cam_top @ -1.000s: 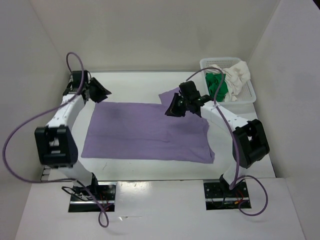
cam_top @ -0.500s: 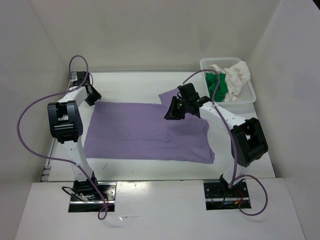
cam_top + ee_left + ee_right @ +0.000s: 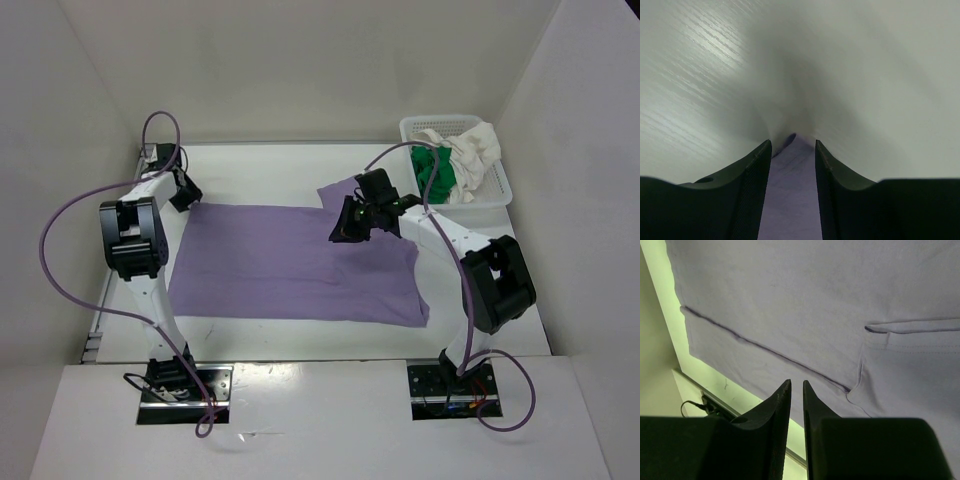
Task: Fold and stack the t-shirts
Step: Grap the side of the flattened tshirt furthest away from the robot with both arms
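Note:
The lavender t-shirt [image 3: 290, 262] lies spread flat on the table. My left gripper [image 3: 184, 193] is low at its far left corner. In the left wrist view that corner [image 3: 791, 190] fills the narrow gap between the fingers [image 3: 752, 175], and my left gripper [image 3: 792, 145] is part open around it. My right gripper [image 3: 343, 226] hovers over the shirt's far right part near the sleeve. It is shut and empty above the cloth [image 3: 790, 300] in the right wrist view [image 3: 796, 383]. The green t-shirt [image 3: 436, 170] and the creamy white t-shirt [image 3: 472, 150] lie bunched in the basket.
A white mesh basket [image 3: 497, 190] stands at the far right corner. White walls close in the table at the back and on both sides. A purple cable [image 3: 60, 250] loops out from the left arm.
The left arm has folded up and brought its gripper down onto the shirt's far left corner. The right gripper has barely moved. The shirt lies as before.

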Available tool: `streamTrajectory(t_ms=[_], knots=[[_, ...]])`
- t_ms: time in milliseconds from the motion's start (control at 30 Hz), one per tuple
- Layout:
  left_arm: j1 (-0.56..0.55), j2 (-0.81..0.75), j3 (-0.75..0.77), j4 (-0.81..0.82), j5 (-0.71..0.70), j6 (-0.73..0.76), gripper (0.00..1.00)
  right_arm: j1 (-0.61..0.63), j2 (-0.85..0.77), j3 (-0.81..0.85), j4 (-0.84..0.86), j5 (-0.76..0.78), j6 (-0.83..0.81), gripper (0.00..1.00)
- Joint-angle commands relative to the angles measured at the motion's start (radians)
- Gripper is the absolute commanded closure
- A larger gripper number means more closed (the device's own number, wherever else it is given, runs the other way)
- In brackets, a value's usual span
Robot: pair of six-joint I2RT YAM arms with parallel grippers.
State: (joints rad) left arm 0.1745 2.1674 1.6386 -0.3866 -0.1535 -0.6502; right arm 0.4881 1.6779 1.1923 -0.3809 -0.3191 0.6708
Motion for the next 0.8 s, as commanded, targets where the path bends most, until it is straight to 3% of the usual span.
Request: streamTrajectory(t_ms=[0, 100, 200, 300, 433, 533, 667, 767], knots=[[0.006, 0.019, 0.043, 0.0, -0.002, 0.032, 0.52, 0.0, -0.003, 0.013, 0.034, -0.008, -0.01, 0.8], [0.006, 0.037, 0.053, 0.0, -0.001, 0.032, 0.53, 0.0, -0.003, 0.013, 0.034, -0.008, -0.01, 0.8], [-0.003, 0.048, 0.063, -0.009, -0.001, 0.032, 0.69, 0.0, -0.003, 0.024, 0.034, 0.001, -0.01, 0.8], [-0.003, 0.037, 0.052, -0.009, -0.029, 0.023, 0.86, 0.0, 0.011, 0.082, 0.025, 0.037, -0.01, 0.73], [-0.003, -0.024, 0.027, -0.02, -0.069, 0.003, 1.0, -0.04, 0.091, 0.208, 0.016, 0.083, -0.039, 0.7], [-0.003, -0.066, -0.005, -0.02, -0.078, 0.003, 1.0, -0.085, 0.201, 0.337, -0.007, 0.139, -0.069, 0.67], [-0.003, -0.141, -0.056, 0.008, -0.087, -0.017, 1.0, -0.141, 0.371, 0.502, -0.045, 0.375, -0.145, 0.6], [-0.003, -0.153, -0.085, 0.018, -0.066, -0.028, 1.0, -0.203, 0.503, 0.619, -0.055, 0.46, -0.171, 0.6]])
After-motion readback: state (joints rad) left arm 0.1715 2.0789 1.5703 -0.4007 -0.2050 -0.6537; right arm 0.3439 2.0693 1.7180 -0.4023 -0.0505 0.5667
